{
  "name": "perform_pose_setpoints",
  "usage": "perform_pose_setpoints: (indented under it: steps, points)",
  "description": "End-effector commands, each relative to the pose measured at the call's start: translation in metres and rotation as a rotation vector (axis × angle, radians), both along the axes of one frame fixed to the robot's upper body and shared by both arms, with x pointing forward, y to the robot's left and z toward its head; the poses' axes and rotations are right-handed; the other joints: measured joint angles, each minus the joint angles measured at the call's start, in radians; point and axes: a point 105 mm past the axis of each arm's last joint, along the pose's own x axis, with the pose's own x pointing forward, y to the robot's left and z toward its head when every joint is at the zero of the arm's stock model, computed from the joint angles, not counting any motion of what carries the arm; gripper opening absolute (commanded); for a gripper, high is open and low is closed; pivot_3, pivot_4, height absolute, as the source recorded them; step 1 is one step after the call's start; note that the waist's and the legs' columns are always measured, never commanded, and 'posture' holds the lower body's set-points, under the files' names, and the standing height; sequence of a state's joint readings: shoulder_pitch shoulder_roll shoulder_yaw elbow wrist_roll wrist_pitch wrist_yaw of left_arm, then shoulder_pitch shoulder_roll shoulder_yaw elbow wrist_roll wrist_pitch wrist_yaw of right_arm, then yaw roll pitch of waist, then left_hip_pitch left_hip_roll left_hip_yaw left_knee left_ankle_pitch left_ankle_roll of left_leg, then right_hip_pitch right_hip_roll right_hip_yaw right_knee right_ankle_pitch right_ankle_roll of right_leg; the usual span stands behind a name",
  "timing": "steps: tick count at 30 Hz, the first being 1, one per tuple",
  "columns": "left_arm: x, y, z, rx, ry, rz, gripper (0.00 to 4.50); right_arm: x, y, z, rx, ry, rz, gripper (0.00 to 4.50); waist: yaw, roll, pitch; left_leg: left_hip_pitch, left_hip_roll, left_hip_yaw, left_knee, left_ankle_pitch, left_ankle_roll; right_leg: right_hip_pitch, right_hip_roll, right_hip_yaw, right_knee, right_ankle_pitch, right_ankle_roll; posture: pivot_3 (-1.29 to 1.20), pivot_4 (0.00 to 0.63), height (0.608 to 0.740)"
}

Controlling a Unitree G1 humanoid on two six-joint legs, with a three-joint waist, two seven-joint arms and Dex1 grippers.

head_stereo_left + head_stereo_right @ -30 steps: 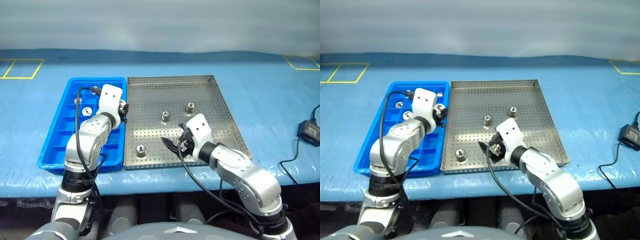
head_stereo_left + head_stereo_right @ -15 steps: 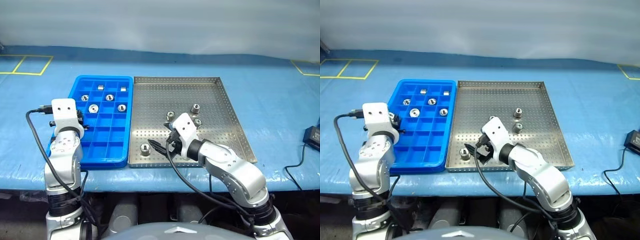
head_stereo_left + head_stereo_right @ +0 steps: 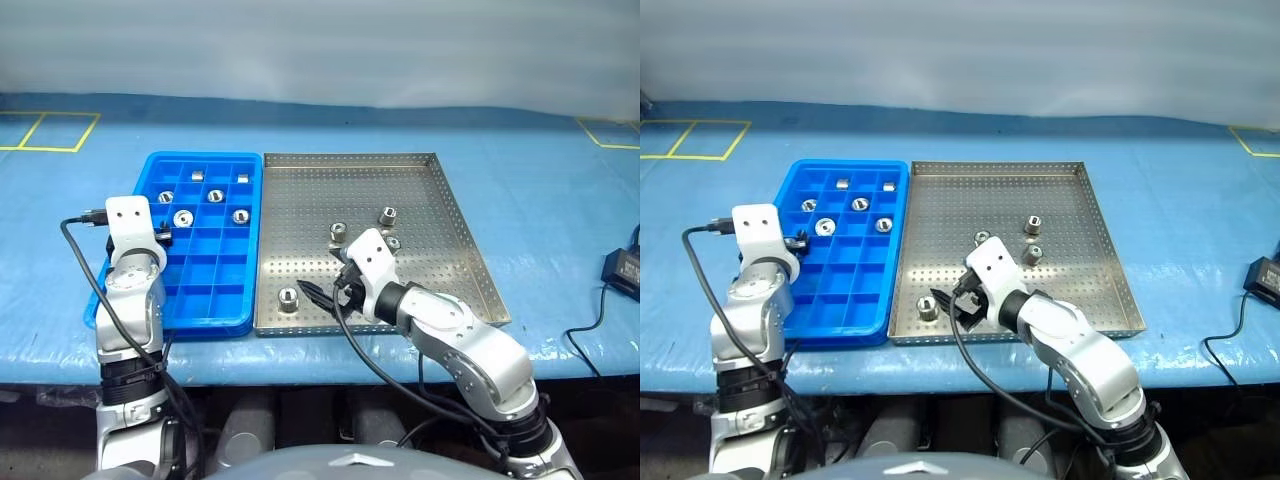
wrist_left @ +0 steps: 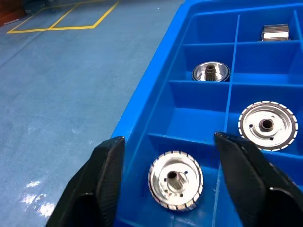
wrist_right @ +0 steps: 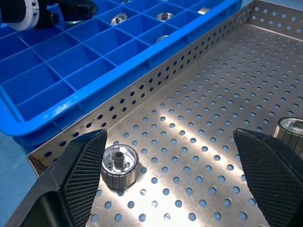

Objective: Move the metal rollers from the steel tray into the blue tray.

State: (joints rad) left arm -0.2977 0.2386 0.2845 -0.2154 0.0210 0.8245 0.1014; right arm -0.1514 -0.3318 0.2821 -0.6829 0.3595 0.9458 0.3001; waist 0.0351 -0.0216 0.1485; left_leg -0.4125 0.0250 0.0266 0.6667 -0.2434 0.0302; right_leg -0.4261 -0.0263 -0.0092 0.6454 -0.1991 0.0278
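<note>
The steel tray (image 3: 330, 190) lies to the right of the blue tray (image 3: 215, 275). Three metal rollers stand at mid-tray (image 3: 337, 232) and a single one (image 3: 288, 297) near the front left corner. My right gripper (image 3: 322, 290) hovers open just right of that single roller (image 5: 120, 166), which is beside one finger (image 5: 80, 175), not between them. My left gripper (image 4: 168, 142) is open over the blue tray's left edge. A roller (image 4: 175, 178) lies loose in the compartment under its spread fingers (image 4: 102, 179). Several more rollers (image 3: 215, 196) sit in the back compartments.
Both trays rest on a blue-covered table (image 3: 540, 190) with yellow tape marks (image 3: 50, 130) at the back corners. A black box with a cable (image 3: 622, 266) lies at the far right. The blue tray's front compartments hold nothing.
The camera has shifted. My left arm swung from the blue tray's right side to its left edge, and its gripper opened, leaving a roller in a compartment. The right arm moved a little to the left.
</note>
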Motion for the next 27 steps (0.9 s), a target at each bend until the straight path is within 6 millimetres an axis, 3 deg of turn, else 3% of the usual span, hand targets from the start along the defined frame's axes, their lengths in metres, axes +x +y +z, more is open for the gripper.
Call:
perform_pose_setpoints:
  steps: [1,5,10,14,21,27]
  points:
    - [0.01,-0.031,0.043,0.025,-0.137,-0.169,4.49,0.0,-0.009,0.013,0.011,-0.052,-0.037,4.5,0.0,0.0,0.0,0.0,0.0,0.0,0.0,0.0,0.0,0.0,0.0,0.0,0.0,0.0,0.0,0.05,0.15,0.74]
    - [0.012,-0.096,0.058,-0.02,-0.114,-0.582,4.49,0.0,-0.028,0.008,-0.026,-0.035,-0.105,4.5,-0.002,0.0,0.0,0.0,0.0,0.0,0.0,0.0,0.0,0.0,0.0,0.0,0.0,0.0,-0.001,0.04,0.15,0.74]
    - [-0.009,-0.153,0.047,-0.056,0.078,-1.018,4.49,0.002,-0.044,0.004,-0.057,-0.023,-0.164,4.5,-0.02,0.0,0.0,0.0,0.0,0.002,0.0,0.0,0.0,0.0,0.0,0.002,0.0,-0.002,0.0,0.03,0.15,0.74]
    - [-0.025,-0.171,0.032,-0.034,0.29,-1.219,4.49,0.003,-0.05,0.004,-0.057,-0.026,-0.194,4.5,-0.03,0.0,0.0,0.001,0.001,0.003,-0.001,0.0,0.0,-0.002,0.002,0.003,0.001,-0.004,0.003,0.03,0.15,0.74]
    - [-0.051,-0.185,0.018,0.026,0.577,-1.489,4.49,0.004,-0.047,0.004,-0.038,-0.029,-0.208,4.5,-0.033,0.0,0.001,0.0,0.001,0.003,0.0,0.0,0.0,-0.002,0.002,0.004,0.0,-0.006,-0.001,0.01,0.15,0.74]
    - [-0.055,-0.181,0.0,0.173,0.752,-1.579,4.49,0.002,-0.046,0.003,-0.017,-0.029,-0.231,4.5,-0.039,0.0,0.001,0.0,0.001,0.004,-0.001,0.0,0.001,-0.002,0.002,0.005,0.0,-0.006,-0.001,-0.02,0.15,0.74]
